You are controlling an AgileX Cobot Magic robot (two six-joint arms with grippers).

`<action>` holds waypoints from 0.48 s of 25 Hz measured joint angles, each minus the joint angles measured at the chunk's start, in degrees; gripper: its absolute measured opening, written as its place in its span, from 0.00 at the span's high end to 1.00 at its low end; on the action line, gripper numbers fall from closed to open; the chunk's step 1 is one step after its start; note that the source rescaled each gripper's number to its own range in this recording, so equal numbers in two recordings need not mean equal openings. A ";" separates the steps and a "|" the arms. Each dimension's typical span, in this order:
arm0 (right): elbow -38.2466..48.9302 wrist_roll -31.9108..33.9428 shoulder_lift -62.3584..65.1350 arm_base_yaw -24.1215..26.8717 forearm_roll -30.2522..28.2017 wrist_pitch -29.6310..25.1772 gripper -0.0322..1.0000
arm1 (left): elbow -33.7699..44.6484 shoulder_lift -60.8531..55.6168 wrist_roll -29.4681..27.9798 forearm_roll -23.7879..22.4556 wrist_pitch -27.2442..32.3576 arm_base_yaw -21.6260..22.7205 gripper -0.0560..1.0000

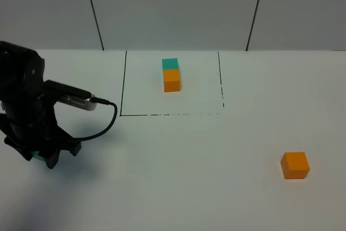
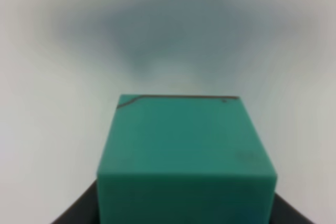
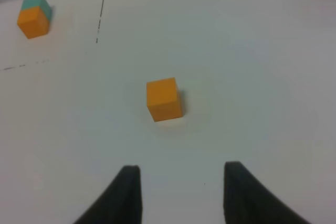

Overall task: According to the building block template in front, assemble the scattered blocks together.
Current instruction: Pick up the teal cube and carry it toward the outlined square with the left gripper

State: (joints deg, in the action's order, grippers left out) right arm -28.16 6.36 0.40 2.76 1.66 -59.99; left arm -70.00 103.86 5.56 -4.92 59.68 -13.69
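One teal cube (image 2: 186, 150) is clamped in the left claw (image 1: 46, 158), low over the table's (image 1: 189, 187) near-left side. Orange cube (image 1: 295, 165) sits alone at near right; right claw (image 3: 181, 182) hangs short of it, fingers apart, gripping nothing. Joined teal-orange pair (image 1: 171, 75) sits inside black-line rectangle (image 1: 123, 85) at back.

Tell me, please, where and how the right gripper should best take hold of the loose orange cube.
Probably from straight above, closing the right gripper on two opposite side faces of the loose orange cube: it sits flat on the table, apart from everything, its flat sides parallel.
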 joint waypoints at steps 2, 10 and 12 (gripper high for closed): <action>0.00 0.00 0.00 0.00 0.00 0.00 0.97 | -3.22 -0.73 8.40 1.02 4.51 0.00 0.95; 0.00 0.00 0.00 0.00 0.00 0.00 0.97 | -9.70 0.25 31.62 3.02 8.55 -5.00 0.95; 0.00 0.00 0.00 0.00 0.00 0.00 0.97 | -10.62 2.06 35.13 3.02 7.53 -6.91 0.95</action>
State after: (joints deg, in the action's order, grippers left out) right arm -28.16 6.36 0.40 2.76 1.66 -59.99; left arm -80.62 105.92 40.69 -1.90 67.21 -20.60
